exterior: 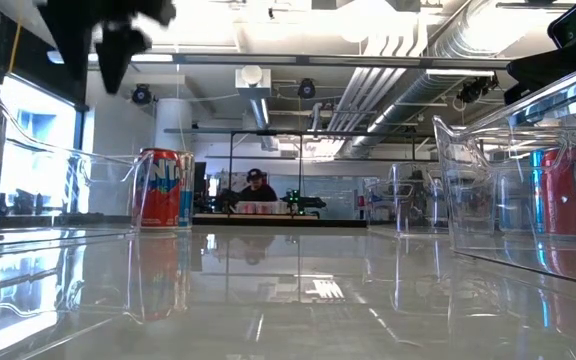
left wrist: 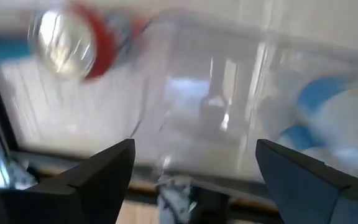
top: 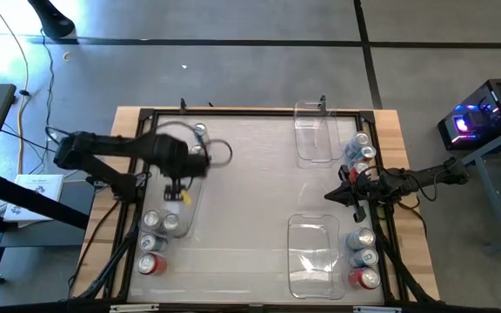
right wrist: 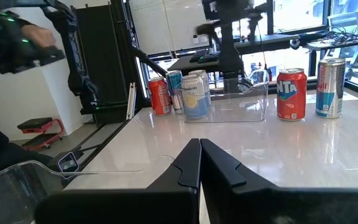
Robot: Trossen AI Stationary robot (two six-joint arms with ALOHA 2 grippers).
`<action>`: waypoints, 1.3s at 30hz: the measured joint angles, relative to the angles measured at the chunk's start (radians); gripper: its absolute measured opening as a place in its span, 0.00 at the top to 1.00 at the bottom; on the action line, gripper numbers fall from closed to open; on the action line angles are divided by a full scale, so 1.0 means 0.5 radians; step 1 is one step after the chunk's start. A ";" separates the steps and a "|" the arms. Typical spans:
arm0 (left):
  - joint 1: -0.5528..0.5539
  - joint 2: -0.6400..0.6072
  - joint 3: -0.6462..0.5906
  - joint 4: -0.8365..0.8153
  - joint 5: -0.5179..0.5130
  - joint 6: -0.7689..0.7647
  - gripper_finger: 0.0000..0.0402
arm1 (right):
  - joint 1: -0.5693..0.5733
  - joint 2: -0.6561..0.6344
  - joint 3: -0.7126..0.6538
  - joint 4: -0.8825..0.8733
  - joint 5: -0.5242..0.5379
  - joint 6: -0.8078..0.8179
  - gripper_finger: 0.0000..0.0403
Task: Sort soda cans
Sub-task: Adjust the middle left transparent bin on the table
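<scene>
High view shows a glossy white tabletop (top: 250, 191) framed in black rails on a pale wooden base, standing on a grey concrete floor. Low view looks across the mirror-like surface into a workshop with exposed silver ducts and ceiling lights; a person in a dark cap (exterior: 256, 186) sits far back behind a counter.

Three clear rectangular plastic bins sit on the table: one at the far right (top: 313, 132), one at the near right (top: 313, 252), and on the left one under the left arm (top: 181, 204). The small cylindrical metal soda cans (top: 156, 243), silver-topped with red, blue or silver-grey bodies, stand in clusters: several at the near left, some inside that left bin, two at the far left, and two groups along the right edge (top: 362, 149).

The left gripper (top: 177, 193) hangs above the left bin, fingers spread wide with nothing between them; its wrist view shows smooth dark fingertips (left wrist: 114, 165) over clear plastic and a blurred red can (left wrist: 73, 43). The right gripper (top: 333, 196) waits at the right edge between the can groups, fingers pressed together, holding nothing
</scene>
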 joint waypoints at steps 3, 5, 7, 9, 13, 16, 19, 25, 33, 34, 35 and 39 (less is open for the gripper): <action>0.251 -0.048 -0.197 0.059 -0.058 0.197 0.19 | 0.001 0.000 0.000 0.000 0.000 0.000 1.00; 0.387 -0.066 -0.329 0.144 -0.127 0.306 0.19 | 0.000 0.001 0.000 0.001 0.001 -0.001 1.00; 0.506 -0.079 -0.449 0.253 -0.132 0.410 0.19 | 0.000 0.000 0.000 0.001 0.000 -0.001 1.00; 0.596 -0.081 -0.552 0.377 -0.131 0.473 0.19 | 0.000 0.001 0.000 0.000 0.000 0.000 1.00; 0.726 -0.081 -0.703 0.524 -0.129 0.536 0.21 | 0.000 0.001 -0.001 0.000 0.001 0.000 1.00; 0.786 -0.081 -0.759 0.574 -0.133 0.534 0.25 | 0.001 0.001 0.000 0.000 0.000 -0.001 1.00; 0.822 -0.080 -0.788 0.583 -0.135 0.525 0.30 | 0.000 0.001 0.000 0.001 0.000 -0.001 1.00; 0.883 -0.081 -0.796 0.570 -0.083 0.470 0.46 | 0.000 0.001 -0.001 0.000 0.000 0.000 1.00; 1.012 -0.081 -0.796 0.547 0.024 0.370 0.67 | 0.001 0.001 -0.001 0.000 0.000 0.000 1.00; 1.025 -0.081 -0.796 0.547 0.040 0.362 0.70 | 0.000 0.001 -0.001 0.000 0.001 0.000 1.00; 1.036 -0.081 -0.796 0.544 0.050 0.356 0.72 | 0.001 0.001 -0.001 0.000 0.000 -0.001 1.00; 1.074 -0.081 -0.796 0.513 0.047 0.311 0.79 | 0.000 0.001 0.000 0.000 0.000 -0.001 1.00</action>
